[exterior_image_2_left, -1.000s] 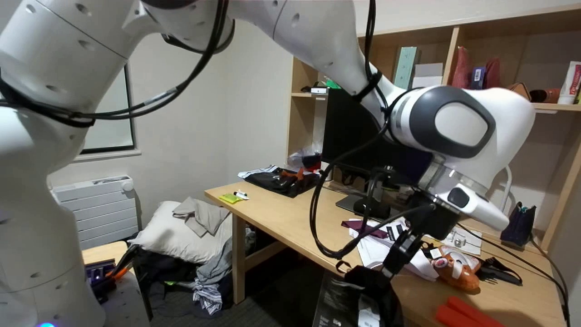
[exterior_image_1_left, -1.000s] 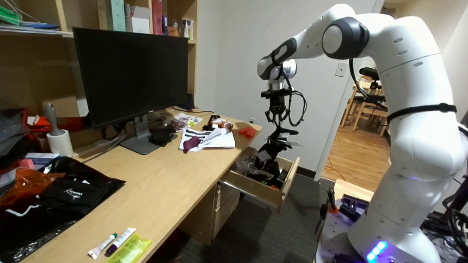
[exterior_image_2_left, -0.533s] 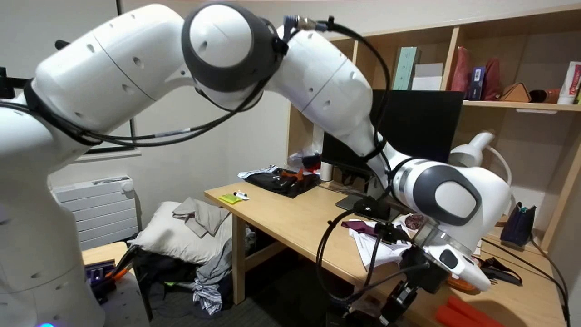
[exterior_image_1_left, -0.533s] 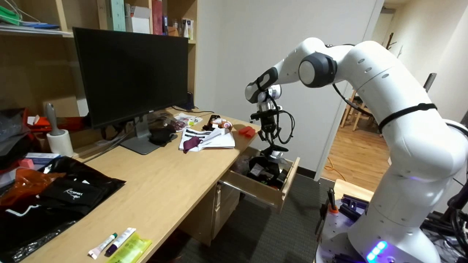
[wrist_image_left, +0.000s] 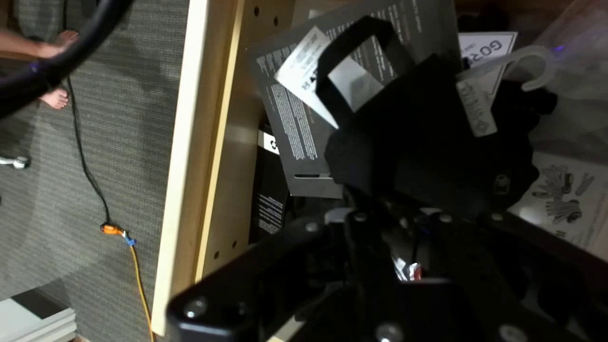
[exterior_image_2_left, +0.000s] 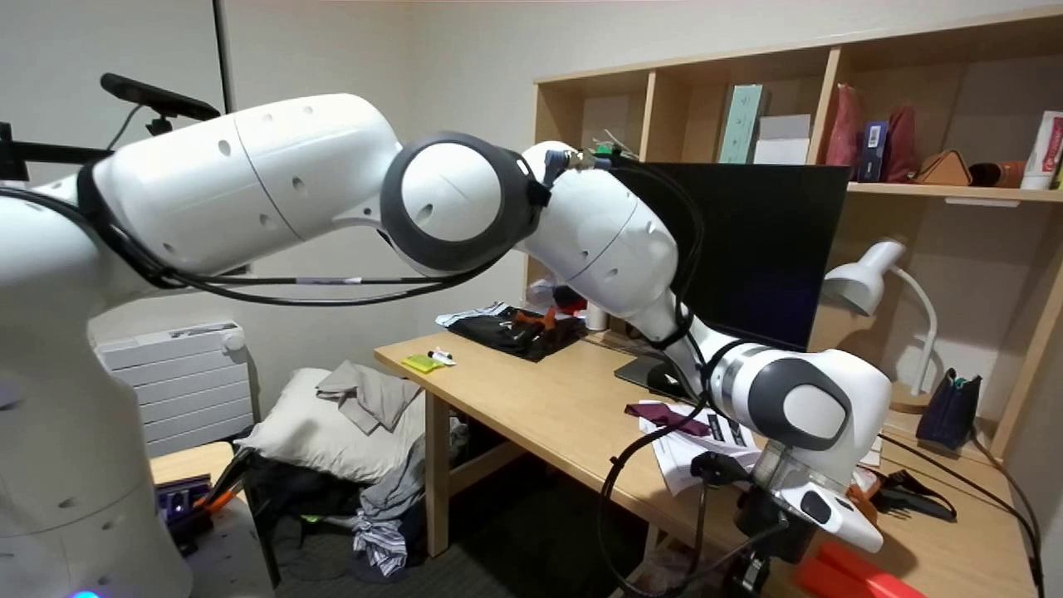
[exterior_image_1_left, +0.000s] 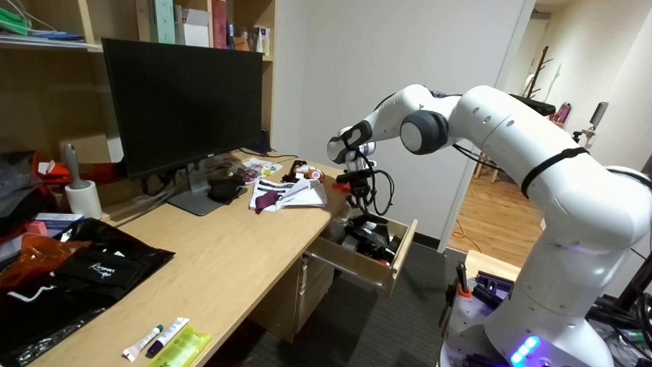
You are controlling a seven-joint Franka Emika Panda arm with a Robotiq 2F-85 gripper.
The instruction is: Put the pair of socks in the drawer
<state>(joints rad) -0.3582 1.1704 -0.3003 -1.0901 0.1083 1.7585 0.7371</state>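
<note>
Desk (exterior_image_1_left: 219, 255) w/ monitor (exterior_image_1_left: 186, 107) on top; drawer (exterior_image_1_left: 351, 263) pulled out under desk edge. Tool (exterior_image_1_left: 363, 210) points down, low at drawer. Grey printed pkg (wrist_image_left: 301, 133) in drawer, blk fabric item (wrist_image_left: 422, 147) over it; tool's clenched on that item. Blk bundle (exterior_image_1_left: 224, 190) by monitor base. Can't tell which of the 2 = socks.

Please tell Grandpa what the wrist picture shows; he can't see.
The robot's claw is over an open wooden drawer, right at some black fabric, maybe gripping it. Grey printed packaging shows partly behind it, and bare feet show on carpet outside.
</note>
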